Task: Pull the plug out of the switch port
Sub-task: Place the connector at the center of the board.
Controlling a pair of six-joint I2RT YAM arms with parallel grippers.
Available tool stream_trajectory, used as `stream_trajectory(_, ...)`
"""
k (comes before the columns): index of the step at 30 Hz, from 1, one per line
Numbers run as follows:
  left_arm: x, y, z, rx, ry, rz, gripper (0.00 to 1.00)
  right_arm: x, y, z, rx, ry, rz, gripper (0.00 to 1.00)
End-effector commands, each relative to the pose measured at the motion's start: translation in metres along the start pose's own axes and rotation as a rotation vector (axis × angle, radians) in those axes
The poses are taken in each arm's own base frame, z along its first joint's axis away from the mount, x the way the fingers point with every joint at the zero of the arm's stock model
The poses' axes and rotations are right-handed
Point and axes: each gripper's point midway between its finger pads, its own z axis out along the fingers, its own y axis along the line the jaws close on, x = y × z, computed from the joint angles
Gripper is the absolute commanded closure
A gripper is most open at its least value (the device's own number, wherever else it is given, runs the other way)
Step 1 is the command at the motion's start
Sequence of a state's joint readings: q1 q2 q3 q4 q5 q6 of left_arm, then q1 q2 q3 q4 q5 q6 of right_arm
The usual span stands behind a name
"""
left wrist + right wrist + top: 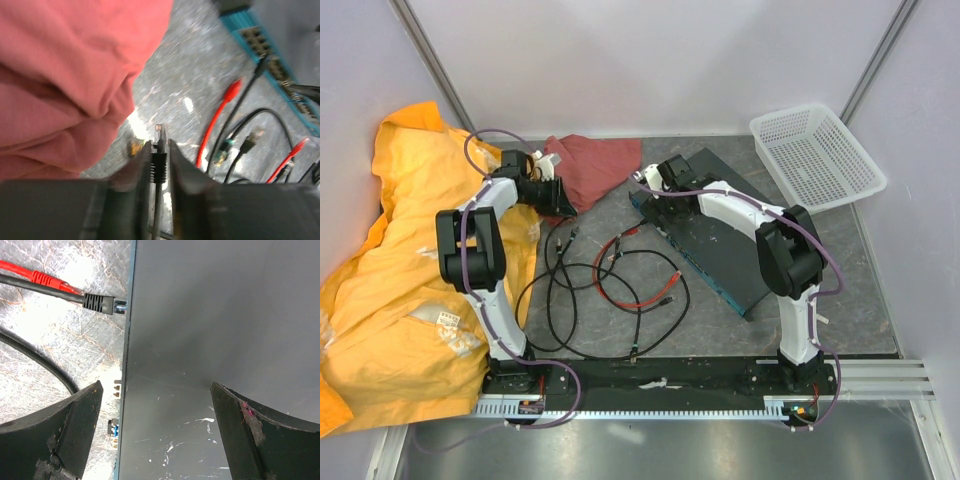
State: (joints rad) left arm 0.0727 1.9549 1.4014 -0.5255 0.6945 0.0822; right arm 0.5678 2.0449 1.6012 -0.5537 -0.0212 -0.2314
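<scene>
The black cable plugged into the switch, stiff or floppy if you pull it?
Probably floppy: the black cable is thin, and the other black cables lie in loose loops, so it would likely sag. Its plug looks rigid, the better grip. The switch is a broad flat slab, so it may slide rather than tip.

You are working in a robotics lab cell, not a home or a shop. Plain white panels [650,60] close it in on the far, left and right sides, held by bare metal posts [430,55]. Your left arm [485,250] and right arm [790,260] are bolted to a black base plate [660,378] on a slotted aluminium rail [650,408] at the near edge of a grey table [850,300]. What lies on it reads as test props: a network switch [720,230], loose patch cables [30,286], a white mesh basket [817,155], a yellow cloth [390,230] and a red cloth [595,165].
</scene>
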Motion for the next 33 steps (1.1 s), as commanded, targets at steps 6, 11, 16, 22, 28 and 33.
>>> stream_trajectory(6,-0.031,-0.030,-0.025,0.040,-0.113,0.214,0.52,-0.017,-0.005,-0.019,0.029,-0.064,-0.026,0.02)
stream_trajectory(11,-0.077,-0.071,-0.048,0.116,-0.227,0.218,0.48,-0.016,-0.009,-0.021,0.050,-0.062,-0.032,0.02)
stream_trajectory(16,-0.102,-0.108,-0.051,0.139,-0.288,0.243,0.37,-0.017,-0.012,-0.027,0.067,-0.070,-0.046,0.02)
stream_trajectory(22,-0.109,-0.125,-0.047,0.162,-0.341,0.278,0.37,-0.014,-0.014,-0.037,0.084,-0.076,-0.058,0.02)
stream_trajectory(28,-0.053,-0.148,0.013,0.479,-0.145,0.107,0.37,-0.017,-0.018,-0.047,0.082,-0.097,-0.014,0.02)
stream_trajectory(33,-0.030,-0.145,0.054,0.510,-0.099,0.039,0.39,-0.017,-0.022,-0.056,0.099,-0.106,-0.028,0.02)
